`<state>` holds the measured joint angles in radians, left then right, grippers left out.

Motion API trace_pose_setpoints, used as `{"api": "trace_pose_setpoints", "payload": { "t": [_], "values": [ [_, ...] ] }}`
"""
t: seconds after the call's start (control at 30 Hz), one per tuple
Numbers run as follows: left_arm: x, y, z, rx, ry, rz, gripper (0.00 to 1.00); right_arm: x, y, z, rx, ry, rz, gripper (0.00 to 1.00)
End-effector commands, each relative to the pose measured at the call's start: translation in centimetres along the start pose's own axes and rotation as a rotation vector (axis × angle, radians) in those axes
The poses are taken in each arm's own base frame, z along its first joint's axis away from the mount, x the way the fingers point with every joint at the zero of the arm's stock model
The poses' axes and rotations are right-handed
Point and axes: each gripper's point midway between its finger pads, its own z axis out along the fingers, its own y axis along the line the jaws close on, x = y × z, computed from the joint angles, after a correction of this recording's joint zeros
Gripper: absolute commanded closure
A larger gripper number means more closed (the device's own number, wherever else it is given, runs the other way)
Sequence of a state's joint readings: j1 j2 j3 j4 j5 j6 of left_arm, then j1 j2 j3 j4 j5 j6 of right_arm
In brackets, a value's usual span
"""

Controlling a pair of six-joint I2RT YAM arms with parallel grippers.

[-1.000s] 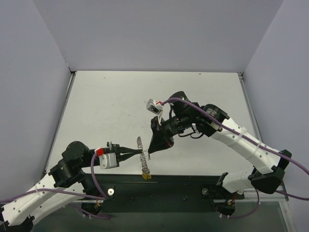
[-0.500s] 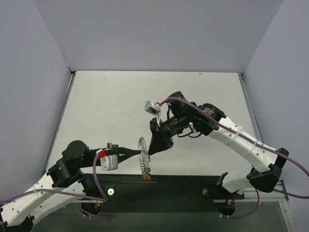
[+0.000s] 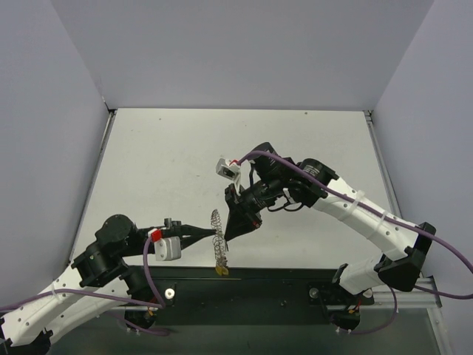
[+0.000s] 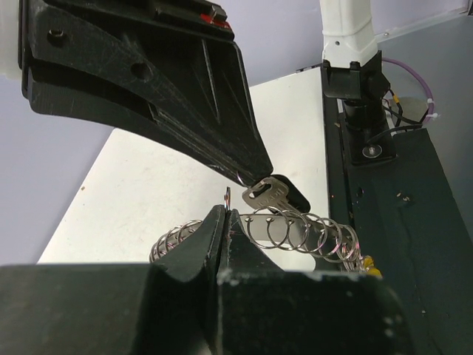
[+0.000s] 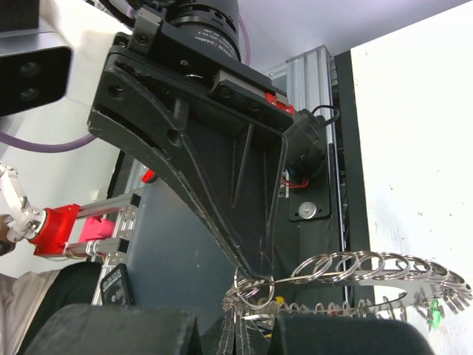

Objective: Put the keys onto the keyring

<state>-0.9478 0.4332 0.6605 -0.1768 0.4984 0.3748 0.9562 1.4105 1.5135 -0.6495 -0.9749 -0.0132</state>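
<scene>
The left tool point(image 3: 212, 235) is clamped shut on the keyring point(image 4: 295, 231). It pinches the wire coil near one end and holds it up off the table point(image 3: 162, 163), close to the front edge, so the loops fan out sideways like a spring. The right tool point(image 4: 250, 171) meets it almost tip to tip, its fingers pressed together on a black key point(image 4: 272, 194), with the silver part nearest the tool tip and the dark head beyond. The key lies against the first loops, just beside the left tool's grip, where a short wire end point(image 4: 228, 197) stands up. A yellow key point(image 4: 369, 271) and a green key point(image 5: 436, 314) sit at opposite ends of the coil and look already threaded. The step in hand appears to be getting the black key's hole onto that free wire end. It is best done with the left tool held rigid as an anchor while only the right tool moves, in small corrections. The hole should be lined up square to the wire tip before any push, and the key then turned along the curve of the loop, not forced straight. Whether the hole is already caught cannot be told here. The main risks are the tiny key twisting in the pinch, the springy coil flexing away, and the two tool tips knocking together.
</scene>
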Motion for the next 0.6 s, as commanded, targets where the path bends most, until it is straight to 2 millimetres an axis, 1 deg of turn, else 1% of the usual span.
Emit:
{"api": "trace_pose_setpoints", "payload": {
  "t": [0.0,0.13,0.4,0.57],
  "values": [
    [-4.19,0.85,-0.40,-0.017,-0.120,0.070,1.00,-0.96,0.48,-0.17,-0.025,-0.014,-0.045,1.00],
    [-4.40,0.62,-0.63,-0.011,-0.129,0.073,1.00,-1.23,0.37,-0.15,-0.027,-0.017,-0.048,1.00],
    [-3.91,0.30,-0.55,0.004,-0.116,0.066,1.00,-1.39,0.67,-0.28,-0.032,-0.021,-0.053,1.00],
    [-3.87,0.20,-0.49,0.010,-0.116,0.065,1.00,-1.45,0.49,-0.24,-0.028,-0.021,-0.053,1.00]
  ]
}}
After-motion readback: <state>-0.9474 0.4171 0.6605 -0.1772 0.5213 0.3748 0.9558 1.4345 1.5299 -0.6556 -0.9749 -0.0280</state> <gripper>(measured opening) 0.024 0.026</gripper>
